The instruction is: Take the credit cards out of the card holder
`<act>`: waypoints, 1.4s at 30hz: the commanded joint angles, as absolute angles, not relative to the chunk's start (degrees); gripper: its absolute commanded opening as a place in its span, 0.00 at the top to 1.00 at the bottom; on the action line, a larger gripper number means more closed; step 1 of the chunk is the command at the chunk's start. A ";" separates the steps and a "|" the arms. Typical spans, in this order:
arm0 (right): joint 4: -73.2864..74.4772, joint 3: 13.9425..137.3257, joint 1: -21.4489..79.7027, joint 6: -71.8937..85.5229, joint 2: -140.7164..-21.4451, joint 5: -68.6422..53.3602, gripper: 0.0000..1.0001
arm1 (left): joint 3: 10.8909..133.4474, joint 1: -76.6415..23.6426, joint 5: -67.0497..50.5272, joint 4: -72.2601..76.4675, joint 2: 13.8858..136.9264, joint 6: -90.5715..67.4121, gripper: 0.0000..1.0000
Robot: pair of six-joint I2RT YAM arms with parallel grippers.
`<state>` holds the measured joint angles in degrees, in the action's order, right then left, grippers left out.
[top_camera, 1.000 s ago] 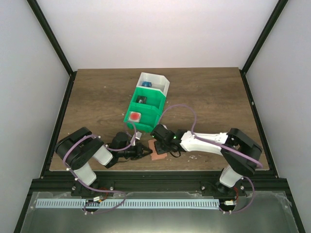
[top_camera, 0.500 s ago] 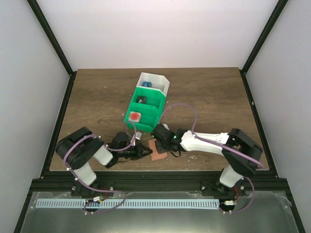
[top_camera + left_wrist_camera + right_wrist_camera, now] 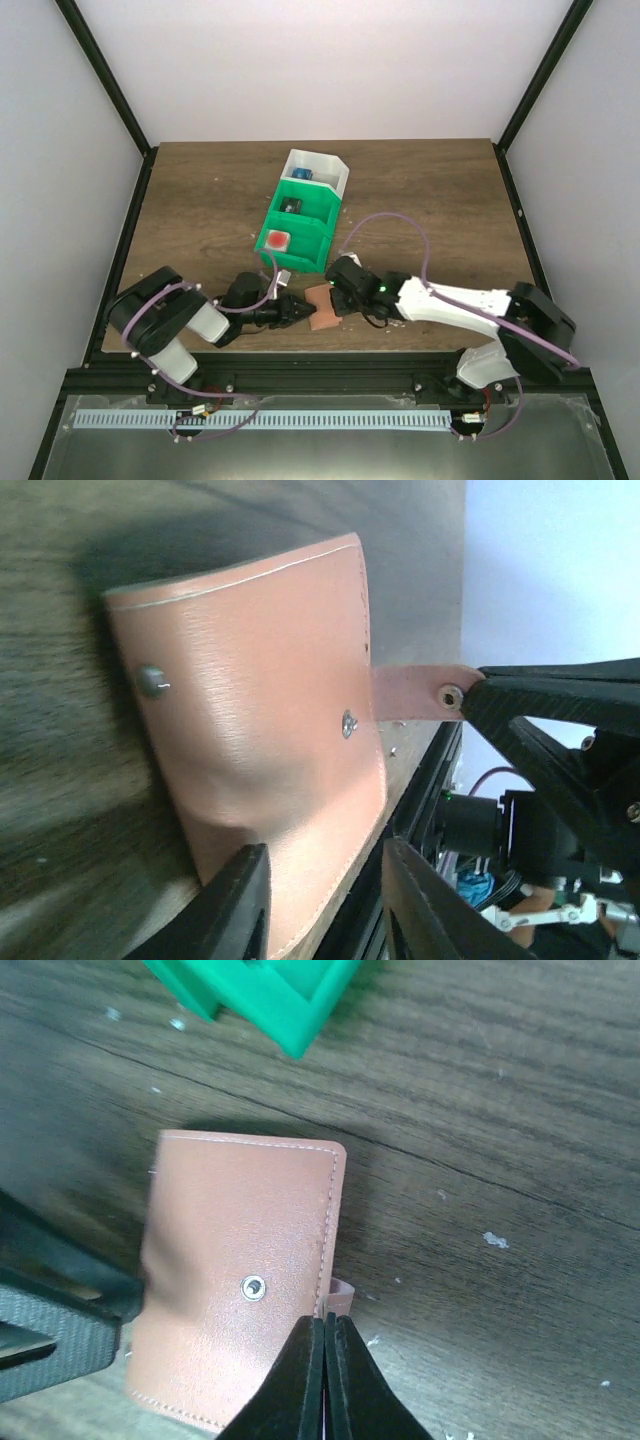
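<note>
Wide wooden table [image 3: 200,200] in front of me, and mid-table sits the green-and-white bin [image 3: 303,258]. There's a red block [image 3: 276,240] in its nearest compartment, a black block [image 3: 290,207] behind that and a blue block [image 3: 302,174] in the white far end.

All the action is at 6 o'clock from the bin, close to the near edge. The left gripper [image 3: 325,865] comes at the card holder [image 3: 235,1280] from its 9 o'clock side. Its fingers [image 3: 240,905] sit a moderate way apart, one on each side of the holder's edge, not gripping it.

The right gripper [image 3: 325,1355] works the opposite side, about 3 o'clock. Its black fingers are pressed fully together, nipping the end of the thin strap [image 3: 410,692] that pokes out past the holder's edge. So only the right one is clamped on the piece, on the strap, and the left one is open at the body.

The card holder rests on the wood, folded, near the bin's green corner and not touching it. From the right wrist its long axis runs 12 to 6 o'clock, leaning slightly toward 1. From overhead it is too small to judge the axis. In the left wrist view the strap points out toward 3 o'clock, unfastened.

Smallest of all is a metal snap [image 3: 253,1287] on the upper face, with another at the strap's tip.
</note>
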<state>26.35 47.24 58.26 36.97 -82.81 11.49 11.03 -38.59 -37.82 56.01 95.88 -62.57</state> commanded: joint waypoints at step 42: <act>24.17 26.09 49.57 52.96 -59.46 14.65 0.99 | 13.78 -38.78 -27.33 24.13 74.16 -52.59 0.49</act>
<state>24.80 27.33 49.93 50.61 -60.03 14.22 14.66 -38.63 -26.28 20.51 72.51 -51.59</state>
